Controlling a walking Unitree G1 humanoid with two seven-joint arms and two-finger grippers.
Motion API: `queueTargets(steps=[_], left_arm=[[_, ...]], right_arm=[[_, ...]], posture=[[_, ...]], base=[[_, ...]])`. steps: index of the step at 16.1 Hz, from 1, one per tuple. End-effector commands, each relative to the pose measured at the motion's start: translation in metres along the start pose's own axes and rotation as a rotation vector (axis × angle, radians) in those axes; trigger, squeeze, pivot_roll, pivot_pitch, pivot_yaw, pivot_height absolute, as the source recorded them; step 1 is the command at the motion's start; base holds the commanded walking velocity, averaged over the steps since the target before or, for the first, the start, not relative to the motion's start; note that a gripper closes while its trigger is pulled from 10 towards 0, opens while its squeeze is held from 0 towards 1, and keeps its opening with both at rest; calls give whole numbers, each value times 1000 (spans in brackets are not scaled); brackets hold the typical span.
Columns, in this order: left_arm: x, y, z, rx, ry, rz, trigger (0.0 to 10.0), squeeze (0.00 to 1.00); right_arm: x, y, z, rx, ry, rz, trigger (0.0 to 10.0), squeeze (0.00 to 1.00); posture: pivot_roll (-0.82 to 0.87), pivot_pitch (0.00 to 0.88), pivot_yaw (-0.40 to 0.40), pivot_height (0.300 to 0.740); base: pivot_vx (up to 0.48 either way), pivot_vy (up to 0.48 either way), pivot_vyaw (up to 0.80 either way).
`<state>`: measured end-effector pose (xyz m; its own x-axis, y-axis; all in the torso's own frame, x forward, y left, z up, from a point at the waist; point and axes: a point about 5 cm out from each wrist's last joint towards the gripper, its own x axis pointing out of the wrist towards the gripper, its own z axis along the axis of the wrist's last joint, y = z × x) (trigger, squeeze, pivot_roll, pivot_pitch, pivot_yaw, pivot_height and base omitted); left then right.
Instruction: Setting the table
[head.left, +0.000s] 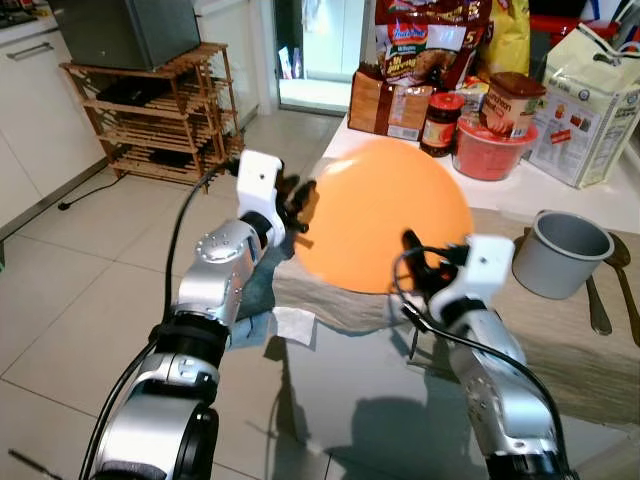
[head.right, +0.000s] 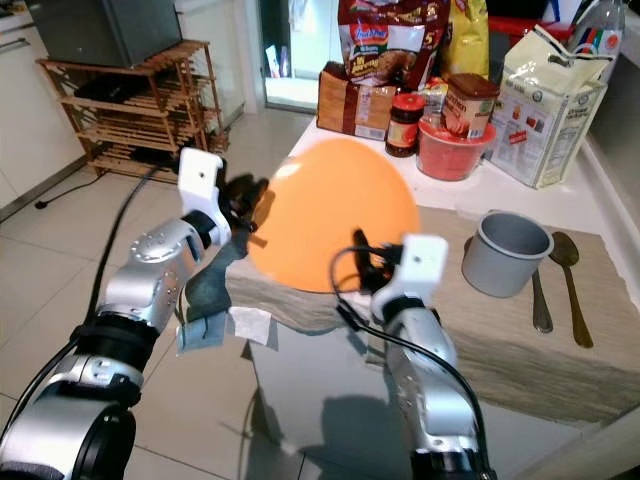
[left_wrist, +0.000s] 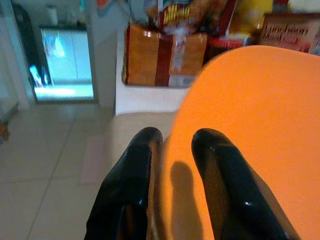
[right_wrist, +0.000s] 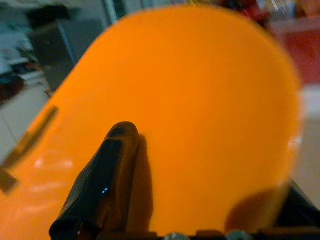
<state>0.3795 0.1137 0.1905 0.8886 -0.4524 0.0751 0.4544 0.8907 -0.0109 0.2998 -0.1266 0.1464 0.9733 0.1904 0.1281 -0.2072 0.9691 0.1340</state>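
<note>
Left eye view takes the orange plate (head.left: 385, 215) as its landmark: a smooth, glossy, plain round disc, tilted up on edge above the near-left corner of the woven table mat (head.left: 560, 340). At the plate's left edge sits the left gripper (head.left: 300, 205); the left wrist view shows its two black fingers (left_wrist: 135, 175) closed on the rim, one on each face. At the plate's lower right edge is the right gripper (head.left: 420, 262); in the right wrist view one black finger (right_wrist: 107, 170) lies flat on the orange face and the other shows dimly past the rim, so it stands wide open around the plate. Right of the plate a grey pot (head.left: 560, 252) stands on the mat, with spoons (head.left: 620, 285) just beyond it. Behind the plate stand a red bowl (head.left: 492, 150) and food packets (head.left: 430, 40).
</note>
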Motion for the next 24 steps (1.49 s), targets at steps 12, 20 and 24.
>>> queueTargets(steps=[12, 20, 24], left_arm=[[-40, 1, -17, -19, -12, 138, 10000, 0], [-36, 9, 15, 25, -71, 133, 10000, 0], [-57, 5, 19, 14, 21, 58, 10000, 0]], right_arm=[[42, -14, 69, -357, -365, -69, 0, 0], [29, -16, 46, -315, -290, -88, 10000, 0], [8, -27, 26, -292, -206, -153, 10000, 0]], posture=[[-42, 0, 3, 740], [-52, 0, 16, 740], [-64, 0, 30, 740]], base=[[0, 0, 0], [0, 0, 0], [0, 0, 0]])
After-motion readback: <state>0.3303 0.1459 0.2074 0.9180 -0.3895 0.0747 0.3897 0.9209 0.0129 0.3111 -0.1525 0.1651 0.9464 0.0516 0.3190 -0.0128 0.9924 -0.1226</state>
